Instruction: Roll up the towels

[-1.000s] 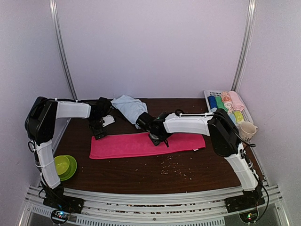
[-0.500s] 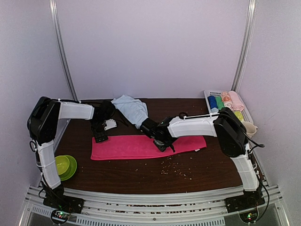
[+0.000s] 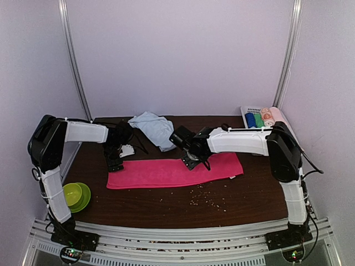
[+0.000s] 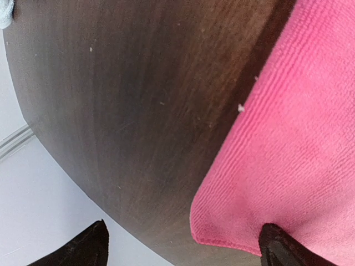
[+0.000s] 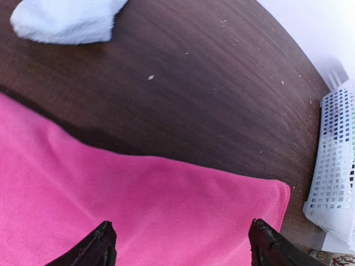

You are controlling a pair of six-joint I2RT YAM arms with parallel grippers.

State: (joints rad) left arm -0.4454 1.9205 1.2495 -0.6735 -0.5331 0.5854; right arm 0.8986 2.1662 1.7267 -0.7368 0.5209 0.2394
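Left wrist view: the left gripper (image 4: 186, 246) gapes wide and empty, a corner of the pink towel (image 4: 288, 138) just beneath one fingertip. Right gripper (image 5: 180, 244) hangs likewise spread over the same cloth. It looks soft, limp and light; I'd pinch the short hem at both corners. Blue towel (image 3: 152, 126) lies crumpled beyond both.

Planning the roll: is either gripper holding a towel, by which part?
Nothing held: left gripper and right gripper both open over the pink towel.
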